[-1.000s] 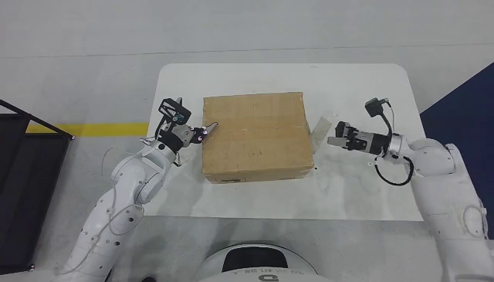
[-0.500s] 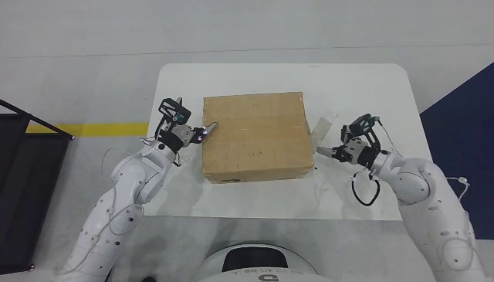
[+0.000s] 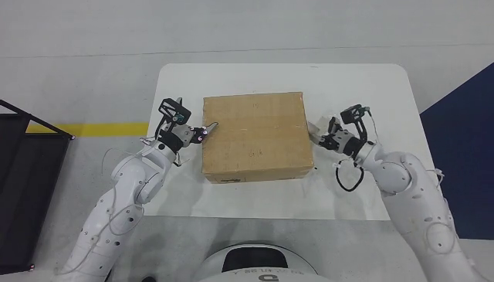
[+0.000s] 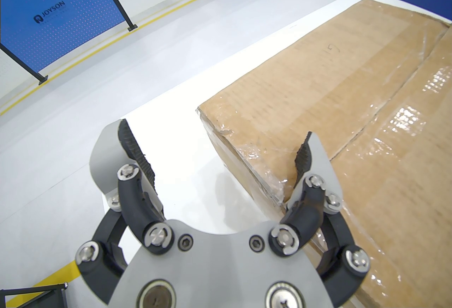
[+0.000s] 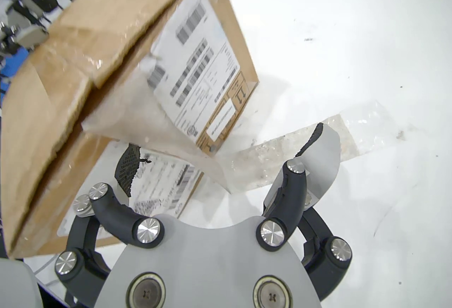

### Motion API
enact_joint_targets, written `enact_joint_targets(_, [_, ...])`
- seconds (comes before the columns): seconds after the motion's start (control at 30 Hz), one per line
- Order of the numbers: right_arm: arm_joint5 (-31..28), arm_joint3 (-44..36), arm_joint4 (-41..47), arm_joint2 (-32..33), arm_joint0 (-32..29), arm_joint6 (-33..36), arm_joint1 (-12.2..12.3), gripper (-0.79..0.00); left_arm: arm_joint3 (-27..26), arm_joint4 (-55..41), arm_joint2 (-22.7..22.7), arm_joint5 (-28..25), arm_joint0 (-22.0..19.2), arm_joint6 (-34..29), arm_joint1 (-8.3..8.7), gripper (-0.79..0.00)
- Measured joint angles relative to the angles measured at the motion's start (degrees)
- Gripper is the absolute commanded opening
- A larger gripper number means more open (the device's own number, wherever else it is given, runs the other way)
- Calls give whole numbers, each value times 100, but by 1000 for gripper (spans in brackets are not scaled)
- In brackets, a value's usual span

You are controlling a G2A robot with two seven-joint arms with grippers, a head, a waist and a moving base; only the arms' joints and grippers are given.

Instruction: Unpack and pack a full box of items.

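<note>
I see closed box (image 3: 257, 136) mid table (image 3: 363, 89). L gripper (image 4: 215, 133) spread at left edge; R gripper (image 5: 226, 140) spread by right side, loose clear tape (image 5: 356, 133) beneath.

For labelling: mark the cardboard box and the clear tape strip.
cardboard box (image 3: 255, 131), top view, its top face.
clear tape strip (image 5: 367, 131), right wrist view, its flat outer end.

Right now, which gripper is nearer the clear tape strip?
Right. The right gripper hangs open just over the tape strip; the left gripper sits at the opposite side of the box.
</note>
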Motion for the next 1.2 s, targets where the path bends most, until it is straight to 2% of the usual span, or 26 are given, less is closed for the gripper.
enact_joint_targets(0.13, [217,113,344,-58,156,-165,-42,0,0,0,0,0,0,0,0,0])
enact_joint_targets(0.43, [673,-107,284,-90,109,-595,-89,0,0,0,0,0,0,0,0,0])
enact_joint_targets(0.63, [1181,-862,-40,64,-297,-928,-86,0,0,0,0,0,0,0,0,0])
enact_joint_targets(0.77, [1803,-1690,-368,161,-712,-1031,-88,0,0,0,0,0,0,0,0,0])
enact_joint_targets(1.0, [2698,-2802,-1316,-44,-1131,-820,-109,0,0,0,0,0,0,0,0,0])
enact_joint_targets(1.2, [3383,-3118,-2156,-808,-847,-186,-195,0,0,0,0,0,0,0,0,0])
